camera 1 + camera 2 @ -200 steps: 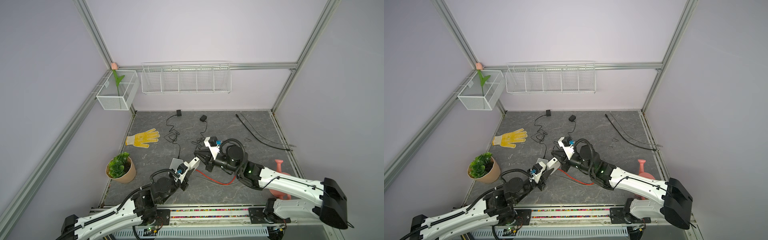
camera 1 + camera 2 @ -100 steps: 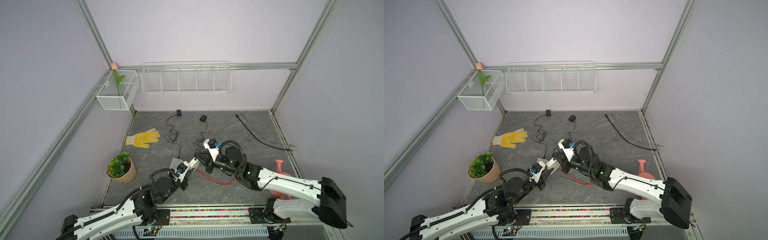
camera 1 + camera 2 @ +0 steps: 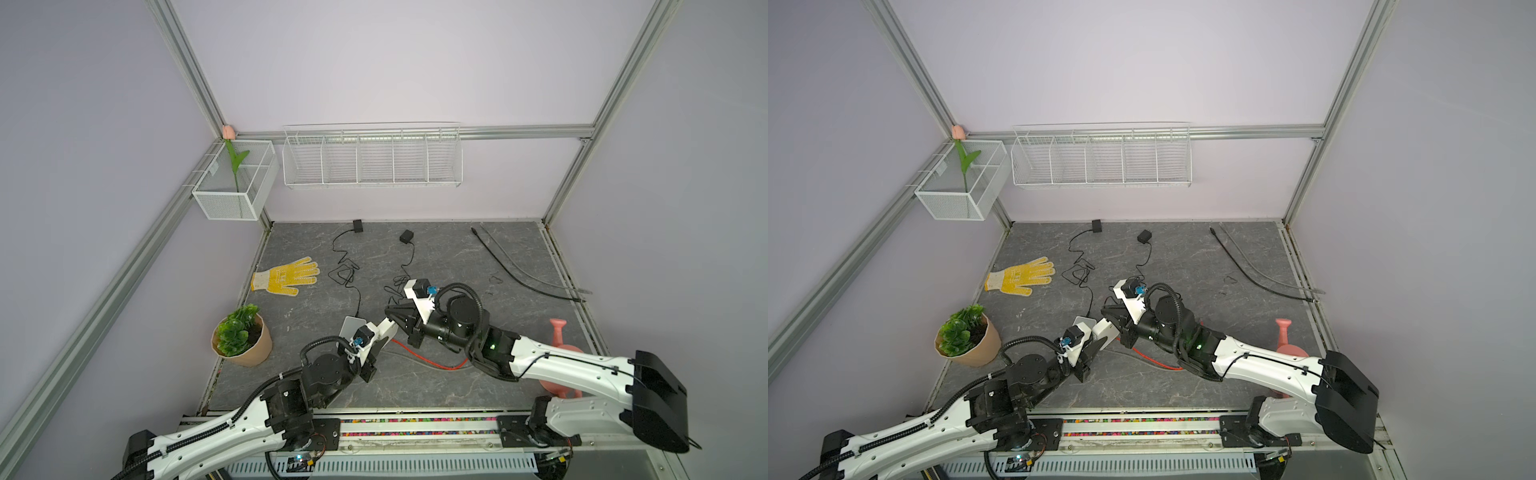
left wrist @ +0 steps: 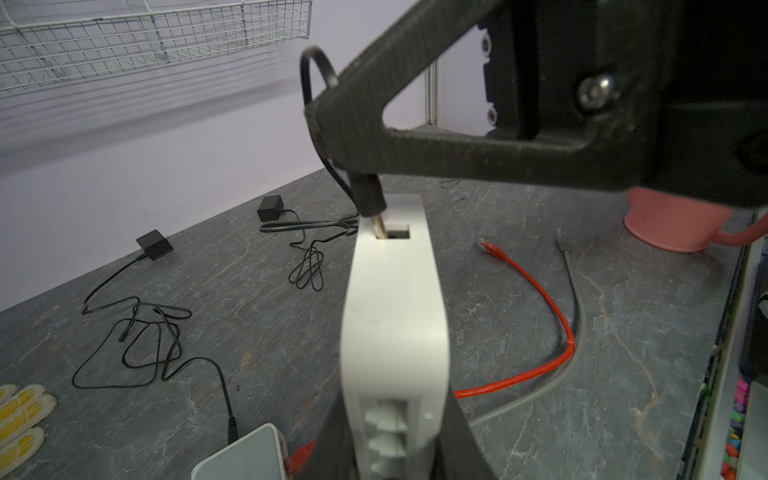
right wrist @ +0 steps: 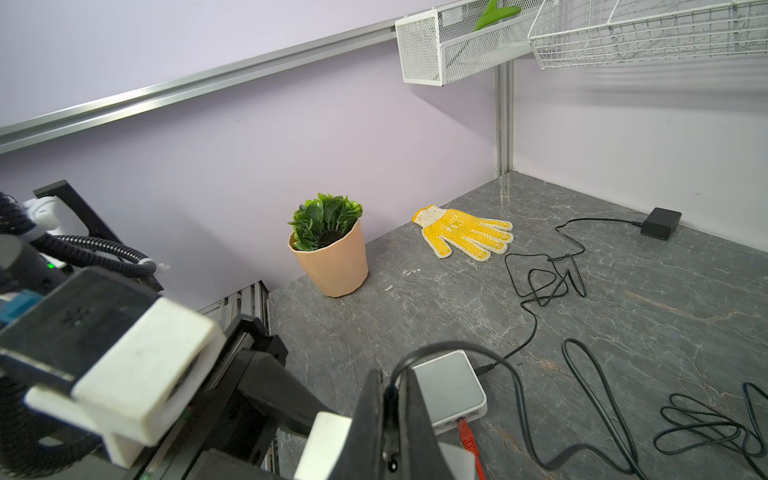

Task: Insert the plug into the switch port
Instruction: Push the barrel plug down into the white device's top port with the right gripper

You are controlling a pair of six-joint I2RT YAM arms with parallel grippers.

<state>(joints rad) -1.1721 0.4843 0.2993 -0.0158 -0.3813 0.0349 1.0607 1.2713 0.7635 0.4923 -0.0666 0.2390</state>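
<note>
My left gripper (image 4: 394, 419) is shut on a white switch (image 4: 395, 324), held off the table with the port near its far end facing up. The same switch (image 3: 388, 329) shows in both top views, at the left gripper (image 3: 381, 334) in mid-table. My right gripper (image 5: 390, 415) is shut on a black barrel plug (image 4: 370, 195) whose cable loops behind the fingers. The plug's metal tip (image 4: 379, 226) sits at the port's edge, seemingly just inside. In a top view the right gripper (image 3: 1111, 313) meets the switch (image 3: 1105, 330) from behind.
A second white box (image 5: 451, 386) with a red cable (image 4: 540, 291) plugged in lies on the table beside the arms. Black adapters (image 3: 358, 225) with loose cords, a yellow glove (image 3: 286, 276), a potted plant (image 3: 241, 334), a pink watering can (image 3: 557, 332) and a grey cable (image 4: 577, 299) lie around.
The right gripper has come down and towards the front with the plug, closing on the end of the held switch. The left arm and switch have stayed put.
</note>
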